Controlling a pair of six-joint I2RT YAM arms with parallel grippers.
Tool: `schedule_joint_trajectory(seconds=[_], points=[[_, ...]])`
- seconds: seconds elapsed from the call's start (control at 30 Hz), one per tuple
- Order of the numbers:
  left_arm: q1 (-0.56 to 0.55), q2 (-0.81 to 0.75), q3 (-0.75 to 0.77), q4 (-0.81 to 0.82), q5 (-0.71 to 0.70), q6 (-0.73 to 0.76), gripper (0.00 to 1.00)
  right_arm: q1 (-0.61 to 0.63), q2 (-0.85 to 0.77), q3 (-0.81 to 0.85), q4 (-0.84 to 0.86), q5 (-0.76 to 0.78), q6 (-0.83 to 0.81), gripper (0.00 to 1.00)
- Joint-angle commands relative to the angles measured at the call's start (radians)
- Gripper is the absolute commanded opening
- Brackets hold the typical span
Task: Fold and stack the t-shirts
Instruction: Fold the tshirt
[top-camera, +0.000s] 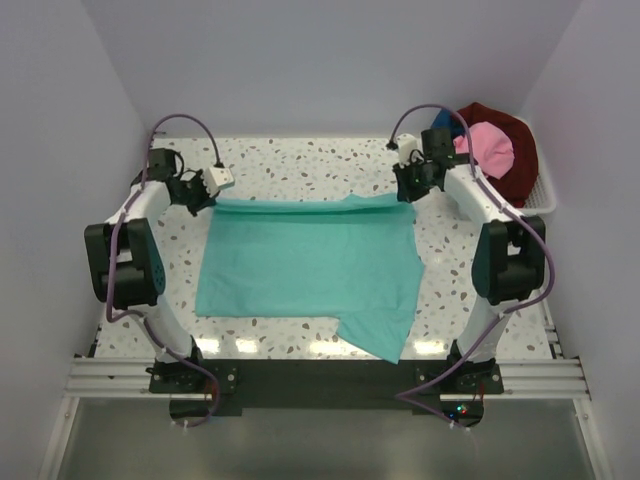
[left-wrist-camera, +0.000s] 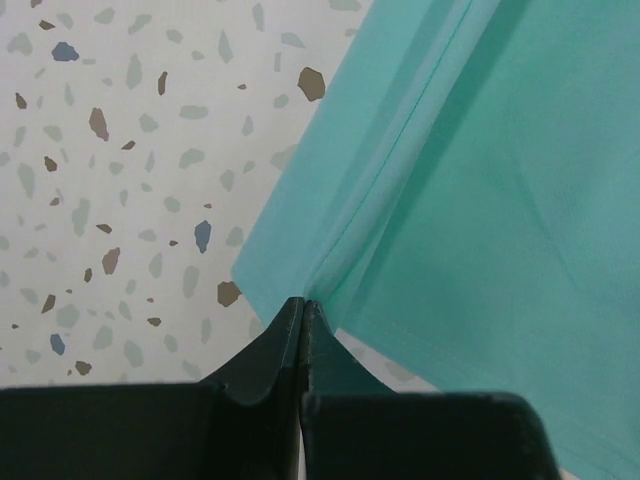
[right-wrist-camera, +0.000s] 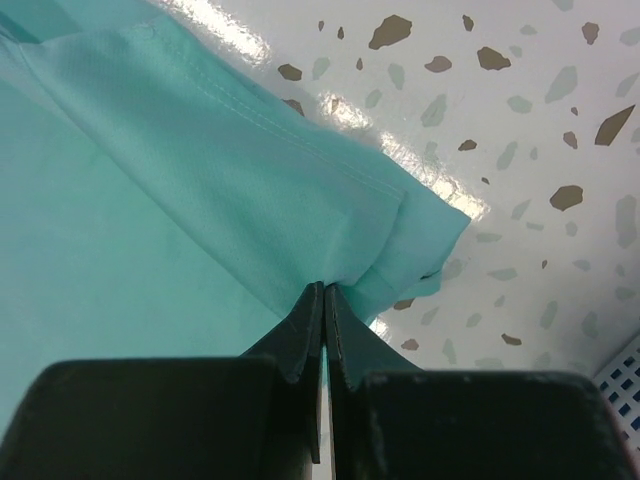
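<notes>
Seen from above, we find the teal-green t-shirt (top-camera: 300, 270) spread flat across the middle of the speckled table (top-camera: 300, 160). Its far edge runs as a straight, doubled-over band from one arm to the other. The left end effector (top-camera: 203, 194) is clamped on the shirt's far left corner, and the right end effector (top-camera: 408, 188) is clamped on its far right corner, so both hold the same garment along the side toward the table's far edge. The shirt's near right part juts out in a point toward the table's near edge, while its near left corner lies square on the surface. From the left wrist we see the dark tips pressed together with no gap, the cloth gathered into long creases that fan away from the pinch. From the right wrist we see the same tight pinch, here on a stitched hem that bunches at the tips and folds under itself. At the table's far right corner sits the white slatted basket (top-camera: 545, 200), just beyond the right arm. In it a pink shirt (top-camera: 490, 148) lies on top of a dark red shirt (top-camera: 512, 135), with a blue shirt (top-camera: 442, 118) showing just beside them.
</notes>
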Motion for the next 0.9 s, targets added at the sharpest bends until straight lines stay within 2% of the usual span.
schedule_joint_trajectory(seconds=[0.0, 0.6, 0.87], points=[[0.014, -0.058, 0.031, -0.029, 0.007, 0.056, 0.00, -0.010, -0.086, -0.007, -0.037, -0.017, -0.027, 0.00], [0.008, 0.007, -0.050, -0.069, -0.068, 0.135, 0.00, -0.008, -0.043, -0.208, 0.014, -0.004, -0.030, 0.00], [-0.028, 0.010, -0.098, -0.035, -0.115, 0.136, 0.00, -0.004, 0.008, -0.197, 0.003, 0.008, -0.029, 0.00]])
